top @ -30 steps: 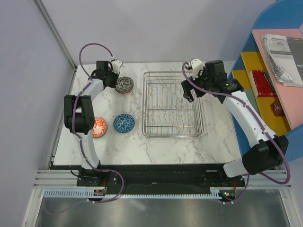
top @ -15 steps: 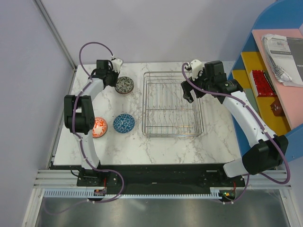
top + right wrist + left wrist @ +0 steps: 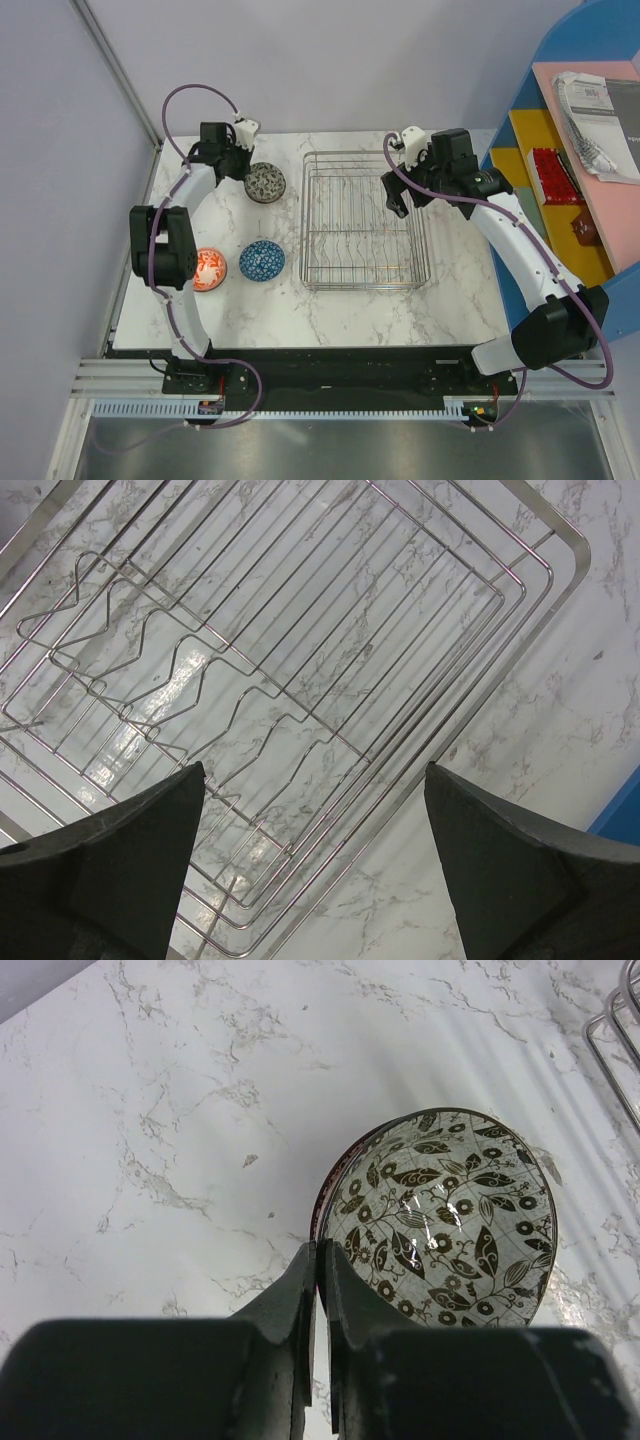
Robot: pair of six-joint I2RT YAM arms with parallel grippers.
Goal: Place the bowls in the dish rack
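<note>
Here the left hand [image 3: 318,1257] pinches the grey-black bowl [image 3: 440,1215].

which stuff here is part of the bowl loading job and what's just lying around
Part of the job: grey-black bowl, its rim pinched by the left gripper; blue bowl; orange-red bowl; dish rack, holding no bowls; right gripper, open above the rack.

Just lying about: papers, red object and small brown object on the coloured shelf at right.
</note>
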